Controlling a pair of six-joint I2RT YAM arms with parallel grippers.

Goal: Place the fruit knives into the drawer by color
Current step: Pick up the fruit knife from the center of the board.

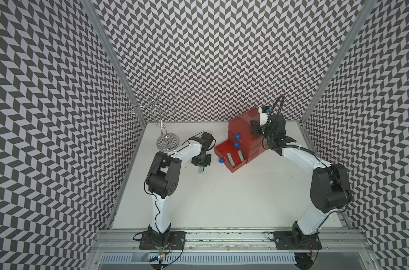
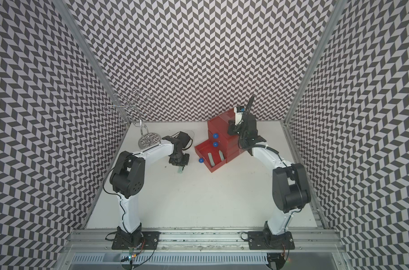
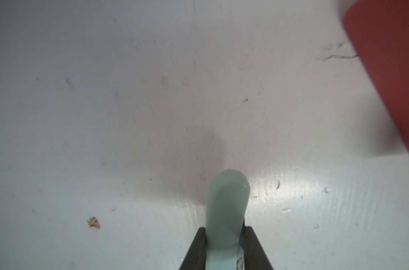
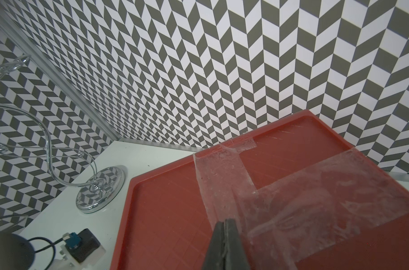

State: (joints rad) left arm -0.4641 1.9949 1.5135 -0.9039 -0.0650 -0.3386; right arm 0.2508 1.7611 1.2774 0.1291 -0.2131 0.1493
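Evidently, the mint knife [image 3: 226, 198] was found clamped between the left fingers [image 3: 197, 247], its free end projecting low over the surface [image 1: 222, 201], just beside the pulled-out bottom drawer [image 1: 240, 166] of the red drawer unit [image 1: 242, 122]. Two pale knives [image 1: 229, 159] were seen lying in it; their shade could not be settled. The right fingers [image 4: 218, 245] were pressed together on the unit's taped top. It was judged that the projecting end could be caught on the drawer wall, or the colours mixed.
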